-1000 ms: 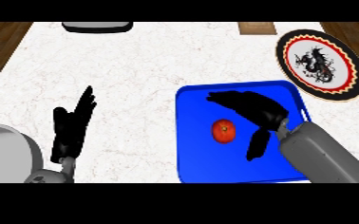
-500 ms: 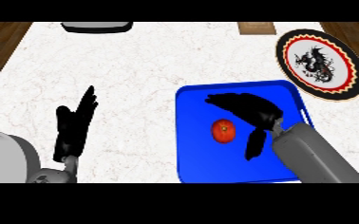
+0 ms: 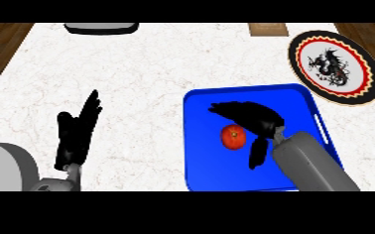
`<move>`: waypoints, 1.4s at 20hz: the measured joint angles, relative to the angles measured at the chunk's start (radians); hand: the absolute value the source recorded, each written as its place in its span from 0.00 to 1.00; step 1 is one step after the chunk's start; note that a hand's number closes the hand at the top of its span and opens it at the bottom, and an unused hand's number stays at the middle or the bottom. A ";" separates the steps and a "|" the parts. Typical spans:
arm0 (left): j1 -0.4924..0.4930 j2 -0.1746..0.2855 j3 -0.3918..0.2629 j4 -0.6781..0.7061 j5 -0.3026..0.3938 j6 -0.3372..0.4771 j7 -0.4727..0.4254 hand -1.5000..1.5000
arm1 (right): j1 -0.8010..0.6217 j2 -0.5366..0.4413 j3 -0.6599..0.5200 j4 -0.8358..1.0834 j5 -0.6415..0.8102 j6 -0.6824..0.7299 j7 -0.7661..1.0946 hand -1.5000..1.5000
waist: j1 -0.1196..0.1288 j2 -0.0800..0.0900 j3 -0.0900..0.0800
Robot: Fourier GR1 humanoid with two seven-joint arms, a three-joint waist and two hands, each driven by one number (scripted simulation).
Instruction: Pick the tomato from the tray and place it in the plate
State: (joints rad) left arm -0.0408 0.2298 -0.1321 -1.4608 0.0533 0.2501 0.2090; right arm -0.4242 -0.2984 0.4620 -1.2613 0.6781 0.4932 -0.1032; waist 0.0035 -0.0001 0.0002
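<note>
red tomato (image 3: 232,137) sits in the blue tray (image 3: 206,169); i see my right hand (image 3: 254,117) just beside it, fingers and thumb apart, not clamped. plate (image 3: 350,47) lies beyond the tray's far right corner. left hand (image 3: 76,132) rests open at left.

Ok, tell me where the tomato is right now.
In the head view, the tomato lies inside the blue tray at lower right, just left of the right hand; the plate sits apart at upper right.
</note>
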 measured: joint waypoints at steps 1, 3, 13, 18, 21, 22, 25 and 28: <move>0.005 -0.007 0.000 -0.002 -0.010 0.002 -0.003 0.50 | 0.003 0.012 -0.004 0.018 0.018 -0.006 -0.010 0.00 | 0.000 0.000 0.000; -0.003 -0.017 0.007 -0.007 -0.023 -0.002 0.015 0.50 | 0.020 0.026 -0.015 0.020 0.045 -0.011 -0.020 0.00 | -0.001 0.000 0.000; 0.006 -0.039 0.043 -0.025 -0.048 -0.038 0.033 0.50 | 0.005 0.062 -0.049 0.097 0.174 -0.080 -0.152 1.00 | 0.001 -0.002 0.000; 0.031 -0.063 0.036 -0.035 -0.075 -0.043 0.019 0.50 | -0.005 0.085 -0.083 0.131 0.229 -0.151 -0.198 1.00 | 0.002 -0.003 0.000; 0.016 -0.062 0.050 -0.031 -0.076 -0.043 0.028 0.50 | -0.004 0.091 -0.123 0.119 0.245 -0.205 -0.169 1.00 | -0.001 -0.001 0.000; 0.011 -0.063 0.051 -0.029 -0.076 -0.044 0.029 0.50 | -0.015 0.088 -0.154 0.126 0.242 -0.223 -0.149 1.00 | -0.002 0.000 0.000; -0.001 -0.063 0.051 -0.031 -0.072 -0.051 0.033 0.50 | -0.074 0.073 -0.275 0.204 0.233 -0.291 -0.064 1.00 | 0.007 0.005 0.001; -0.008 -0.069 0.043 -0.022 -0.079 -0.052 0.030 0.50 | -0.143 0.053 -0.388 0.278 0.234 -0.376 0.041 1.00 | 0.015 0.011 0.001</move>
State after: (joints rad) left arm -0.0484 0.1610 -0.0892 -1.4828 -0.0257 0.1984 0.2387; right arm -0.5669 -0.2451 0.0735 -0.9836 0.9119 0.1173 -0.0623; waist 0.0189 0.0108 0.0012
